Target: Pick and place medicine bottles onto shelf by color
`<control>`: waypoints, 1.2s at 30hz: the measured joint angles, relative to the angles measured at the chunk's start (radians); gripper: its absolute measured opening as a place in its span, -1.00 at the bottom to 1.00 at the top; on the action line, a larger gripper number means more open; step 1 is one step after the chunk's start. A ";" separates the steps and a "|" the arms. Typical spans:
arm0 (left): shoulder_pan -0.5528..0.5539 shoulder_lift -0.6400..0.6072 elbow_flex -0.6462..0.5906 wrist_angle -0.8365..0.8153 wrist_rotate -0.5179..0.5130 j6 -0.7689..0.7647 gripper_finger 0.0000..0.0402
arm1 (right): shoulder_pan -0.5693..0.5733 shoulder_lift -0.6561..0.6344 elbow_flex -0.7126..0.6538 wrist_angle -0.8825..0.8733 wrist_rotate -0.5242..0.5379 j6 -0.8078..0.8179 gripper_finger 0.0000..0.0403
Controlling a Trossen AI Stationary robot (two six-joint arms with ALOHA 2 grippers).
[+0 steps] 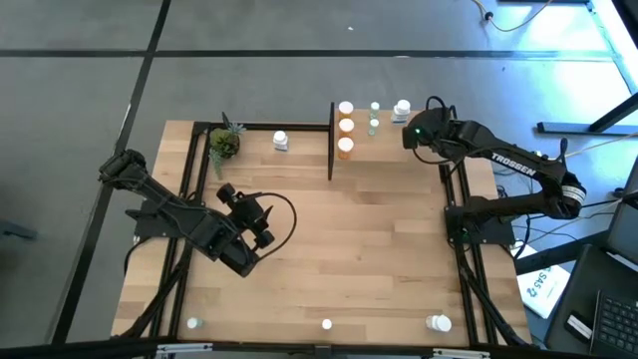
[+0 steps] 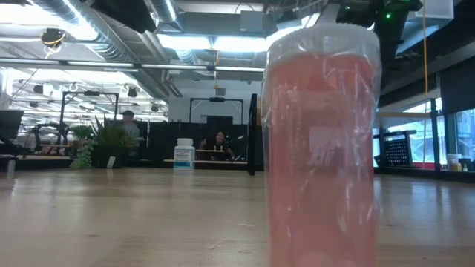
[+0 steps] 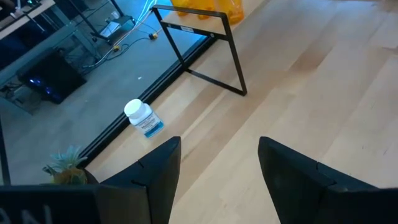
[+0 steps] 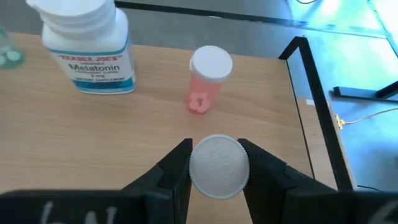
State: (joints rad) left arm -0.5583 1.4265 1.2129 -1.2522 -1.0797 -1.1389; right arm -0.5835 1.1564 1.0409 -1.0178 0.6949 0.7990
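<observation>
The right gripper (image 4: 216,167) clamps 1 white-capped bottle (image 4: 217,165) above the shelf (image 4: 149,134), near a white bottle (image 4: 87,46) labelled "TRADER JOE'S Melatonin". The left gripper (image 3: 219,171) hangs open, empty.

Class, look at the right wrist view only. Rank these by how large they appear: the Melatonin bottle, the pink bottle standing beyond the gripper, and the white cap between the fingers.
1. Melatonin bottle, clearly largest.
2. and 3. White cap held in the right gripper and pink bottle: similar; the cap is nearer the camera, so unranked.
</observation>
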 joint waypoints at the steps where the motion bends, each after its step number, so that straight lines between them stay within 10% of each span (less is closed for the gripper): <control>1: 0.000 0.000 0.000 0.000 0.000 0.000 0.04 | 0.000 0.000 0.000 0.004 -0.001 0.000 -0.40; 36: 0.000 0.000 0.000 0.000 0.042 0.023 0.04 | 0.000 0.040 0.000 0.040 -0.042 -0.018 -0.40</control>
State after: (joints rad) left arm -0.5583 1.4265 1.2129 -1.2522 -1.0378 -1.1164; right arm -0.5835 1.1969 1.0409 -0.9779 0.6529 0.7810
